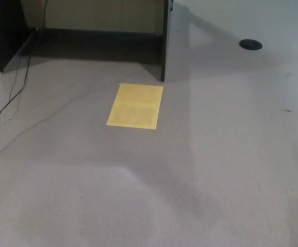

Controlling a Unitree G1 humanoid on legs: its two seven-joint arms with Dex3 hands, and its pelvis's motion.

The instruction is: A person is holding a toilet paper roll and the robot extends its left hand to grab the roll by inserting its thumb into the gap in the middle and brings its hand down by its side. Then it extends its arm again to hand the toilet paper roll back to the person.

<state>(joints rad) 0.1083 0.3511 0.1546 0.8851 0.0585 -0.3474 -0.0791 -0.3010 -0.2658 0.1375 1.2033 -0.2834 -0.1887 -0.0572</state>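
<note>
Neither of my hands shows in the head view, and no arm reaches into the picture. No toilet paper roll and no person can be seen. The view holds grey carpeted floor, a yellow sheet, a dark desk, black cables and a round black floor cap.
A yellow sheet (pixel 135 105) lies flat on the grey floor (pixel 190 180). Behind it stands a dark desk with side panels (pixel 164 38). Black cables (pixel 15 87) trail along the floor at the left. A round black floor cap (pixel 250 45) sits at the upper right.
</note>
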